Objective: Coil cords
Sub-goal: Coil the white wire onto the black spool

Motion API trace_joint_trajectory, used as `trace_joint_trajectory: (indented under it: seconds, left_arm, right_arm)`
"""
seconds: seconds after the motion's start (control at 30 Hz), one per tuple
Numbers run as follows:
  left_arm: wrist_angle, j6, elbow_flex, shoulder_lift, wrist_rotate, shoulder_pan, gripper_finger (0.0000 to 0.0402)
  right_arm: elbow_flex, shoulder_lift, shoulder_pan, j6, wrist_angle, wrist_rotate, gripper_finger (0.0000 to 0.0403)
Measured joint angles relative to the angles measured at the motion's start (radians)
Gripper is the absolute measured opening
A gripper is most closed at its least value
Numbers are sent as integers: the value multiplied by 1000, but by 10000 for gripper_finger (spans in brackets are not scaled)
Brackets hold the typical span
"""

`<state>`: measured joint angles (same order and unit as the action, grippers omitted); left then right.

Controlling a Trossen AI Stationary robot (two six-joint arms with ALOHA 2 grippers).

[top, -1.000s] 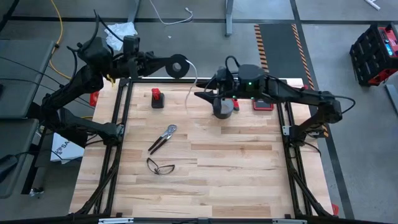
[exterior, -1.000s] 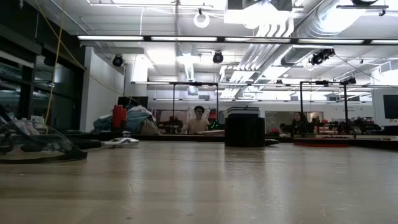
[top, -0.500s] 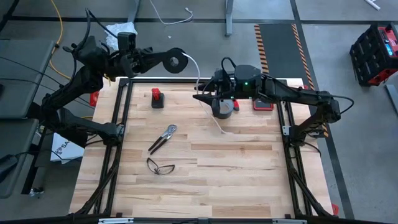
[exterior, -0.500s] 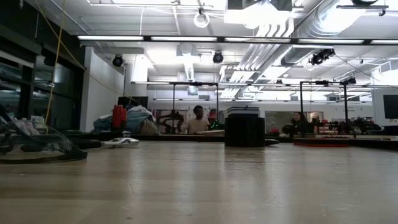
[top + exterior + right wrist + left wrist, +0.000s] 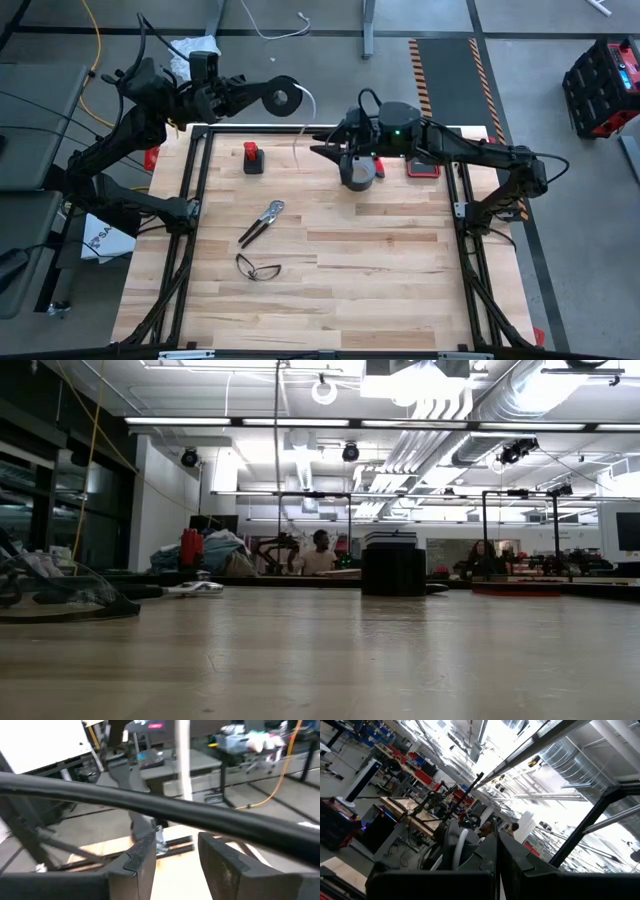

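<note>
Pale wood planks make up the table (image 5: pixel 400 290), the biggest thing here; both dark arms reach over its far edge.

The left gripper (image 5: pixel 266 96) hangs out past that edge, above the floor, with the black spool (image 5: pixel 284 97) at its tip. The right gripper (image 5: pixel 322 151) hovers just inside the edge, pointing toward the left one. The grey tape roll (image 5: pixel 358 175) stands right behind and under the right gripper, seemingly untouched.

The spool is small, hard and round; I judge it light and rigid, easy to pinch across its flat faces, though apt to swivel if held off-centre.

The white cord (image 5: pixel 309 100) leaves the spool on the side facing the right gripper and droops toward that gripper's tips. It looks thin, limp and nearly weightless, likely to slide through smooth pads and swing at any jolt. The best hold is probably near the loose end, taken crosswise, so tension can be kept while it winds.

In the left wrist view the left fingers (image 5: pixel 485 865) sit almost pressed together, only a slit between them; by the high view they are pinching the spool.

In the right wrist view the right fingers (image 5: pixel 139 857) stand spread, holding nothing. The cord (image 5: pixel 183 760) hangs just ahead of the gap, apart from both pads.
</note>
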<state>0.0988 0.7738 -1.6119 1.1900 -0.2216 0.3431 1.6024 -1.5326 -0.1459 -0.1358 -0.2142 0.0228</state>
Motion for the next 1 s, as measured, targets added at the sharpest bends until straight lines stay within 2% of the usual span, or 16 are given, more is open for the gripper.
trace_joint_trajectory:
  seconds: [0.1, 0.43, 0.57, 0.9, 1.0]
  left_arm:
    - [0, 0, 0, 0, 4, 0, 0]
    - [-35, -6, 0, 0, 23, 0, 0]
    - [-52, 0, 0, 0, 25, 0, 0]
    - [-53, 9, 0, 0, 31, 0, 0]
    - [-54, 10, 0, 0, 32, 0, 0]
  right_arm:
    - [0, 0, -5, 4, 12, -20, 138]
    - [0, 0, -5, 5, 15, 56, 138]
    - [0, 0, -5, 21, 11, 56, 131]
    - [1, -23, -5, 43, 41, 56, 27]
    - [1, -34, -5, 39, 70, 56, 18]
